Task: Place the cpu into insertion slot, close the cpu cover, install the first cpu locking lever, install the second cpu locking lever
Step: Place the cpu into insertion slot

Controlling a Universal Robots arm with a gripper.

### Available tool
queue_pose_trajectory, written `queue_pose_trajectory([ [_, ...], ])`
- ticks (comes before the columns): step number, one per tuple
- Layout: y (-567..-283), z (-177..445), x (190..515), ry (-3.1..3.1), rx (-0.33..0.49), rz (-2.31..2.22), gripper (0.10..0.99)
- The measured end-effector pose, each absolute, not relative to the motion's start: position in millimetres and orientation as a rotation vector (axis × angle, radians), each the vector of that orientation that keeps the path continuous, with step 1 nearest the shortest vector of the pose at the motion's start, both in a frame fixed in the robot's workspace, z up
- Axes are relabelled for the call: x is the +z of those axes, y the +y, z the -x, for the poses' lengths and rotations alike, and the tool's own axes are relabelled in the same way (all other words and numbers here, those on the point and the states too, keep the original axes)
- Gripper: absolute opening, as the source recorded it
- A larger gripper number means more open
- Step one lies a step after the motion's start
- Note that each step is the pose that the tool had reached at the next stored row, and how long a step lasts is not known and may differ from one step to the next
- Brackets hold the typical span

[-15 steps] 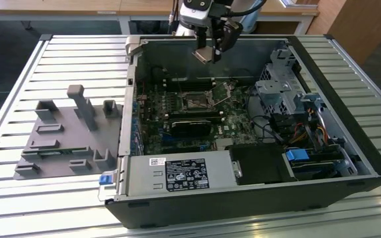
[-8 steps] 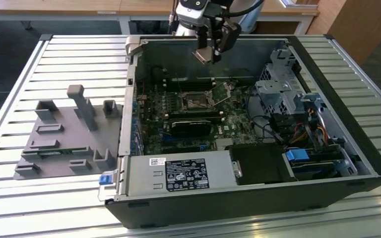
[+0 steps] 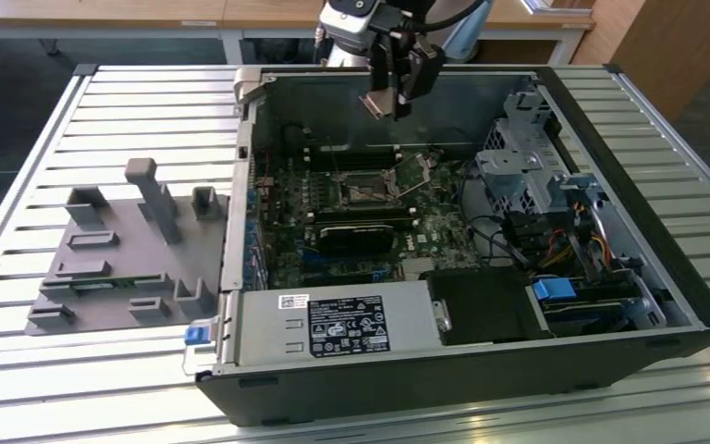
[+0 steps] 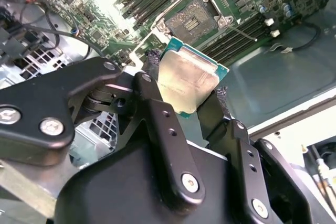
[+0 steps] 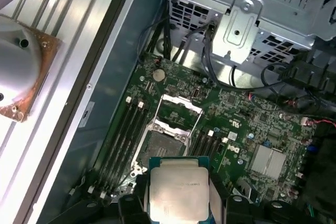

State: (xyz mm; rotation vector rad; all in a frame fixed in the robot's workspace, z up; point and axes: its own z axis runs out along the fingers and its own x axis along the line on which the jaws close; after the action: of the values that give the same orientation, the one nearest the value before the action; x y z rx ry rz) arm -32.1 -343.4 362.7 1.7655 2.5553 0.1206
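My gripper (image 3: 388,100) hangs above the back of the open computer case, shut on the cpu (image 4: 187,78). The chip is a flat silver-topped square with a green edge, pinched at two opposite sides by the black fingers (image 4: 151,80). In the first wrist view the cpu (image 5: 178,192) sits just short of the insertion slot (image 5: 159,147), well above the board. The insertion slot (image 3: 365,192) (image 4: 191,18) lies bare in the green board. The cpu cover (image 5: 177,113) is swung up open beside it. A thin locking lever (image 4: 242,31) stands free of the socket.
The case walls (image 3: 247,185) ring the board. A silver drive cage (image 3: 521,176) and cables crowd the exterior view's right. Long memory slots (image 3: 358,222) flank the socket. The power supply (image 3: 336,326) is at the front. A grey fixture block (image 3: 121,250) lies on the slatted table.
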Motion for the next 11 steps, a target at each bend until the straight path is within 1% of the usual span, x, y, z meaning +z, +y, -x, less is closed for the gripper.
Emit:
queue_pose_trajectory([
  [11,-343.3,32.1,361.9,2.414,0.116,-1.946,0.541],
])
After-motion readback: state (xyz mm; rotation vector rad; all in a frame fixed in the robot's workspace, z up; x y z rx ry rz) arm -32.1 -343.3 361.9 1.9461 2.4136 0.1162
